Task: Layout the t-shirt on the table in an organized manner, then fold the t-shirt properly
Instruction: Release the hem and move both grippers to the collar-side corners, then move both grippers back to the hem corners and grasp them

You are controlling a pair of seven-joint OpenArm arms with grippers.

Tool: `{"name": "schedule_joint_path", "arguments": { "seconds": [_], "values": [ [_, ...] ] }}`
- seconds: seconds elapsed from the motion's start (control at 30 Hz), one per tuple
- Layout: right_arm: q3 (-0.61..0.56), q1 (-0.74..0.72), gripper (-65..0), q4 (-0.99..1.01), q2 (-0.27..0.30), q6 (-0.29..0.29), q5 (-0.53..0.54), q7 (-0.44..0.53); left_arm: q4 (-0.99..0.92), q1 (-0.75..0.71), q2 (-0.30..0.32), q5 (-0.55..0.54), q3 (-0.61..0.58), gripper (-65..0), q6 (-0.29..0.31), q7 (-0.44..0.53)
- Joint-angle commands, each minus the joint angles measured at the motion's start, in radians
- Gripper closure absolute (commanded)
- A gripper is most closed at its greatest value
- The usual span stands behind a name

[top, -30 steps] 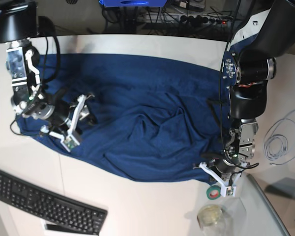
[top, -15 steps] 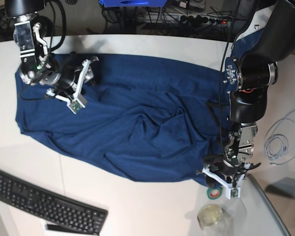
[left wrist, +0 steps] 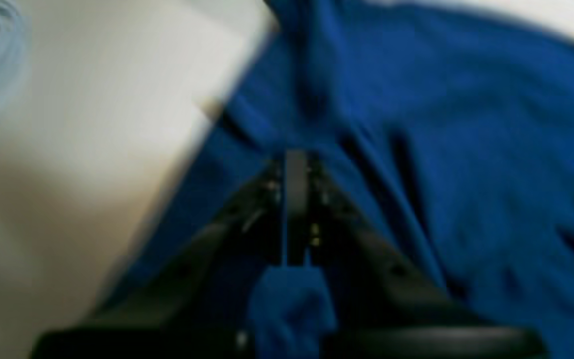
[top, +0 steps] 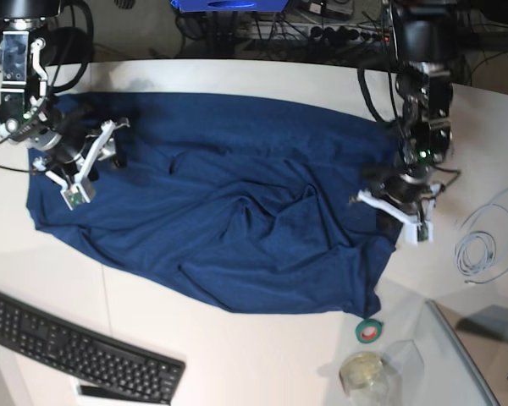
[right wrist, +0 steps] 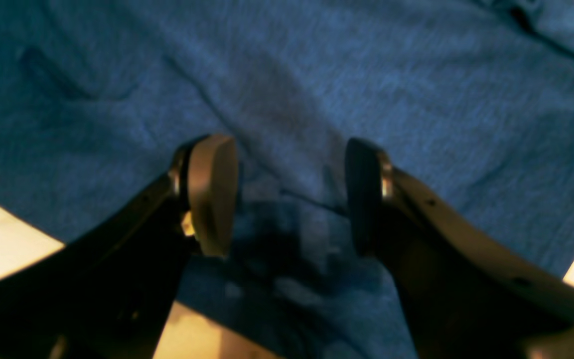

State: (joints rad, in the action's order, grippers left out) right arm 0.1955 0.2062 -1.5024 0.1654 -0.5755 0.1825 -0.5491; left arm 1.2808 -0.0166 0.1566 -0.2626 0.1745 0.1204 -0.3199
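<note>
My left end effector [top: 404, 213] has gone up the t-shirt's [top: 237, 203] side edge since a moment ago. It was low down by the green tape roll [top: 369, 331], and now it sits higher, at the shirt's edge. My right end effector [top: 89, 162] has slid out toward the shirt's other end and now sits over the cloth near its far corner.

In the left wrist view the left end effector [left wrist: 294, 209] has its two sides pressed together, and nothing is pinched between them. The picture is blurry, but the shirt shows below the end effector.

In the right wrist view the right end effector [right wrist: 287, 194] has its two sides apart. Nothing is between them. The shirt [right wrist: 317, 80] lies flat right under it.

The shirt is spread wide across the white counter [top: 262, 355], with bumpy folds in the middle. Its near corner points at the tape roll. A black keyboard [top: 76, 351] lies near the front edge, apart from the shirt. A coil of pale cable [top: 483, 241] lies off to the side, past the left arm. A clear jar [top: 364, 372] stands just beside the tape roll.
</note>
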Motion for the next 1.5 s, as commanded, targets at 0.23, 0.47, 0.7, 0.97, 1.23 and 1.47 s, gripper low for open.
{"name": "schedule_joint_path", "arguments": {
  "seconds": [0.23,0.47,0.7,0.97,1.23,1.47],
  "values": [
    [0.015,-0.011,-14.0,0.092,0.013,-0.004,0.005,0.016,-0.111,-0.058,0.019,0.0,0.003,0.0,-0.001,0.143],
    [0.019,0.002,-6.8,0.224,0.013,-0.004,0.005,0.088,-0.131,-0.161,0.021,0.001,0.004,0.0,-0.001,0.155],
    [0.043,0.071,-6.8,0.187,0.013,-0.004,0.005,0.09,-0.002,-0.302,0.021,0.0,0.01,0.0,-0.003,0.155],
    [0.043,0.092,-6.6,0.187,0.015,-0.004,0.005,0.09,0.073,-0.36,0.021,0.0,0.012,0.0,-0.003,0.153],
    [0.043,0.112,-6.6,0.078,0.029,-0.004,0.005,0.088,0.185,-0.359,0.016,-0.005,0.132,0.0,-0.003,0.146],
    [0.043,0.106,-6.6,-0.054,0.035,-0.004,0.005,0.083,0.29,-0.168,0.021,0.0,0.185,0.0,-0.003,-0.055]
  ]
}}
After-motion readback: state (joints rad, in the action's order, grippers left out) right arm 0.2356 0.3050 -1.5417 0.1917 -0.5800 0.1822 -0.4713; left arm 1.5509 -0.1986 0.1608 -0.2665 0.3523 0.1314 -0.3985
